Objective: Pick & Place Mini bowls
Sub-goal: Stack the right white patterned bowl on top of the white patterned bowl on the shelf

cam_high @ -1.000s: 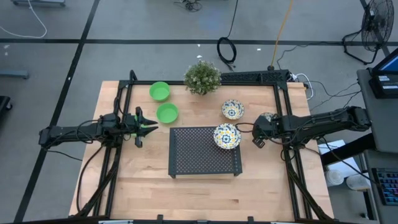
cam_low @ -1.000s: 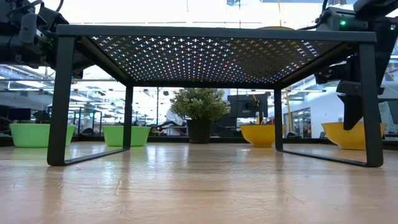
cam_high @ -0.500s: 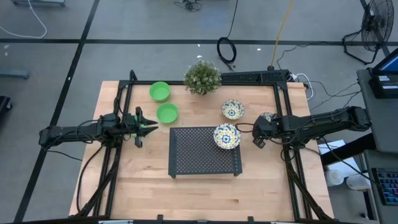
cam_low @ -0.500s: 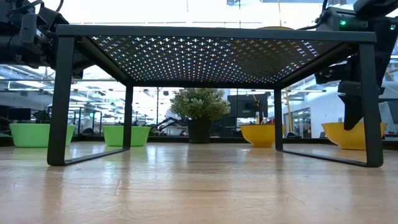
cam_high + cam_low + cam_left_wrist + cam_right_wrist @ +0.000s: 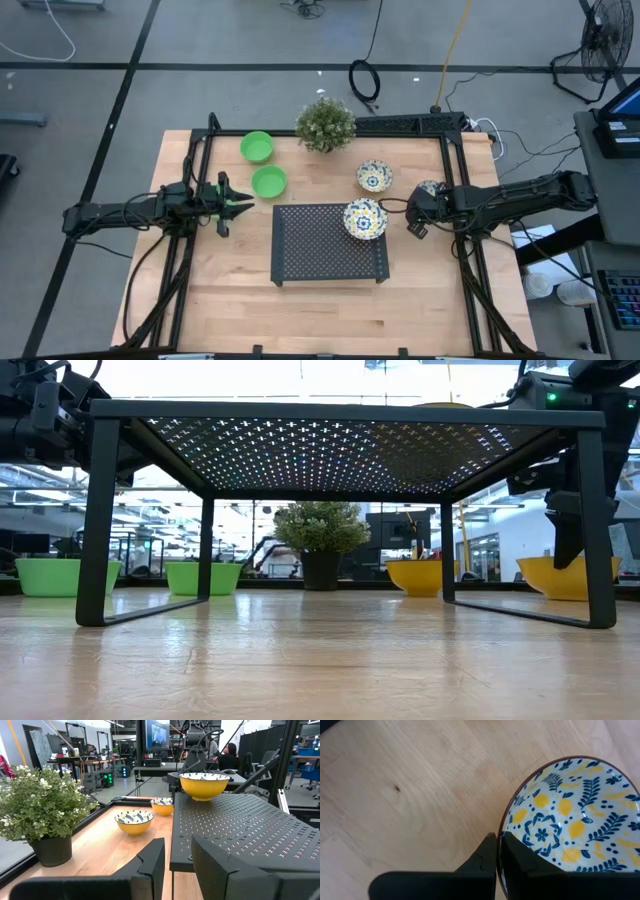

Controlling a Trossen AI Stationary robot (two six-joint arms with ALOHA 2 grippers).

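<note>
Right wrist view: right gripper [image 5: 497, 851] astride patterned bowl [image 5: 575, 825] rim.

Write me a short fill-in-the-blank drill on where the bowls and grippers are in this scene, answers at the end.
1. The number of plain green bowls on the table is ____.
2. One patterned bowl sits on top of the black mesh ____.
3. The right gripper is closed on the ____ of a patterned bowl.
4. The potted plant stands at the table's ____ edge.

Answers: two; rack; rim; far
</note>
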